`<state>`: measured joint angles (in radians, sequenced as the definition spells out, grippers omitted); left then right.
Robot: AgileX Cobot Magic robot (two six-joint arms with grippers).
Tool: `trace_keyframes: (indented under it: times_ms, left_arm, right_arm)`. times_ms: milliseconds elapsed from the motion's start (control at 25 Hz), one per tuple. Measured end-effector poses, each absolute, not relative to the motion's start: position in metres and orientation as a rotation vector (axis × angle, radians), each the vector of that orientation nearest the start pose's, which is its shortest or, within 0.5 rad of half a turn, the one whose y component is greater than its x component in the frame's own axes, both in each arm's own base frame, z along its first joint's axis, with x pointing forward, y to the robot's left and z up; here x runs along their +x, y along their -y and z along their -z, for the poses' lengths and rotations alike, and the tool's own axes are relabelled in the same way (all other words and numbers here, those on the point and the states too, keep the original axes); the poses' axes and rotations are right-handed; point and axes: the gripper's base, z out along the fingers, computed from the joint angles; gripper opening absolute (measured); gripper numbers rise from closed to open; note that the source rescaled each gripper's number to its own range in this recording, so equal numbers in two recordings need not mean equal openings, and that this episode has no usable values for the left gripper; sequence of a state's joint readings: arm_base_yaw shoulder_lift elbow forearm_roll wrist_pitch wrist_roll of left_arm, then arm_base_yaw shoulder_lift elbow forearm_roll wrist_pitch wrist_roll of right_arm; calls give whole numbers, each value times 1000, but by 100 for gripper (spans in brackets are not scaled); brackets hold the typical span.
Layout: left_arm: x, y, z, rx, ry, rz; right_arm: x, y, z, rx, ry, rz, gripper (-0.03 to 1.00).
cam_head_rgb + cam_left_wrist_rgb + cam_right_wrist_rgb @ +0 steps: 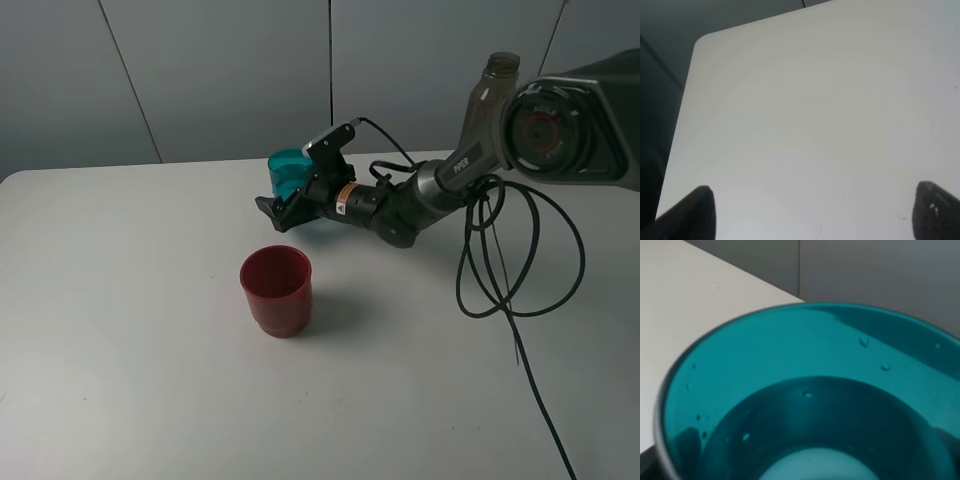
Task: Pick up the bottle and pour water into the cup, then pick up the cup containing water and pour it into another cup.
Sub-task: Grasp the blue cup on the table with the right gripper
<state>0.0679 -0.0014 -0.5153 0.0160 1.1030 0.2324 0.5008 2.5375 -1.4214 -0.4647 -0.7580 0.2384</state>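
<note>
The teal cup (289, 175) stands upright at the back middle of the table. My right gripper (282, 203) reaches in from the right, and its open fingers flank the cup's lower part. The cup (805, 405) fills the right wrist view, with droplets on its inner wall and what looks like water in the bottom. In front of it, apart, stands the red cup (277, 290), upright and empty as far as I can see. The smoky bottle (488, 100) stands behind the right arm, half hidden by it. My left gripper (810, 215) hangs open over bare table.
Black cables (520, 270) loop from the right arm across the right side of the white table (120, 350). The left wrist view shows the table's rounded corner and edge (695, 47), with dark floor beyond. A grey wall runs behind the table.
</note>
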Motion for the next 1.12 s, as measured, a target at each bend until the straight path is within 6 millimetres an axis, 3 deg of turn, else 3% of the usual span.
trace_keyframes:
  times_ms: [1040, 1120]
  left_arm:
    - [-9, -1, -278, 169, -2069, -203]
    - [-9, -1, -278, 171, -2069, -205]
  right_arm:
    - [413, -258, -23, -711, -1745, -573, 100]
    - [413, -258, -24, -709, -1736, -577, 94]
